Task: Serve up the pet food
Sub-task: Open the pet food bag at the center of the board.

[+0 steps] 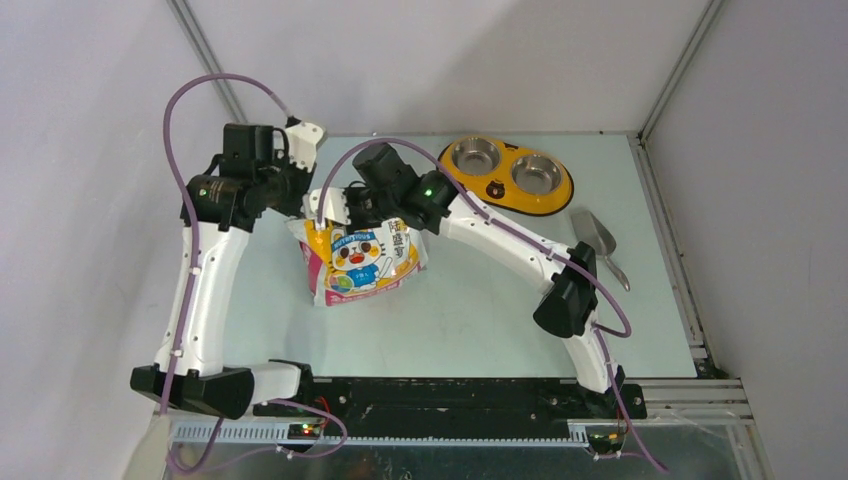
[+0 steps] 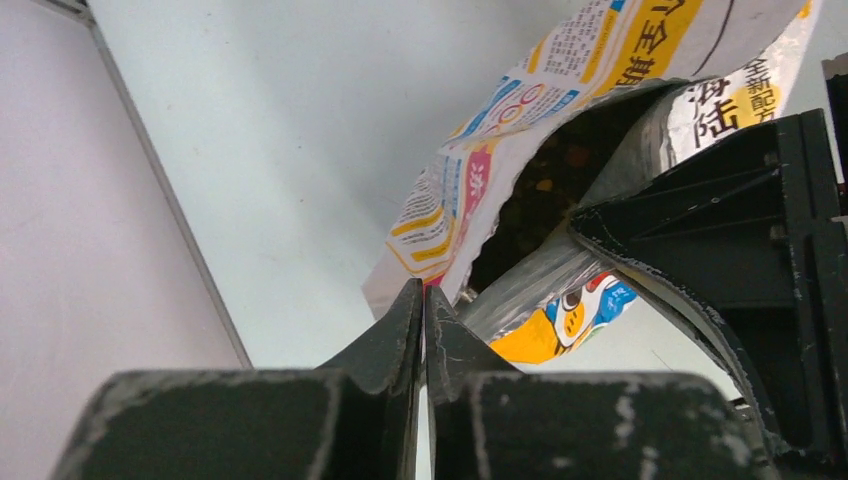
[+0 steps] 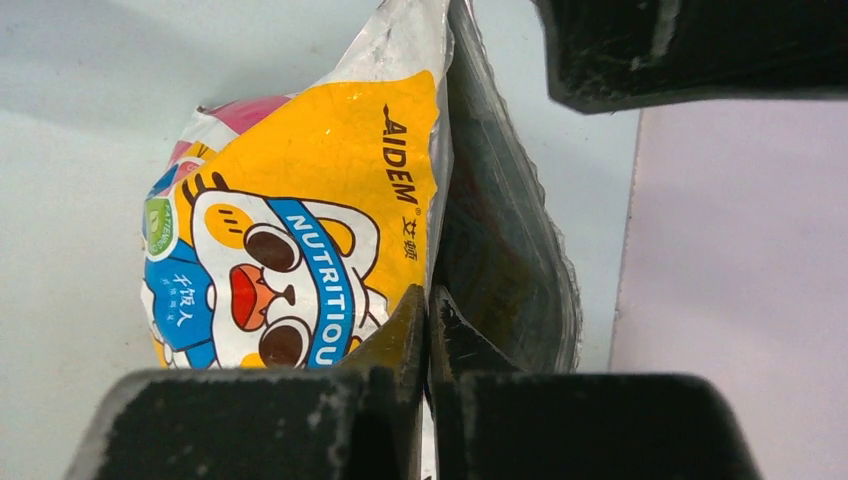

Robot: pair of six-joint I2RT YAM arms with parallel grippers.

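The glossy white-orange-pink bag (image 1: 365, 262) with a cartoon cat stands on the table at centre left, mouth upward. My left gripper (image 1: 300, 207) is shut on the left edge of the bag's rim (image 2: 440, 225); its jaws (image 2: 424, 300) pinch the foil. My right gripper (image 1: 347, 215) is shut on the front wall of the bag (image 3: 300, 200), jaws (image 3: 428, 300) together over its top edge. The mouth gapes between the two grips. Inside it, the pet food (image 2: 548, 175) shows dimly as dark brown pieces. In the right wrist view the bag's inside is too dark to make out.
A yellow oval feeder (image 1: 505, 188) with two steel bowls stands at the back right. A grey metal scoop (image 1: 598, 240) lies to its right, near the table's right edge. Frame posts rise at the back corners.
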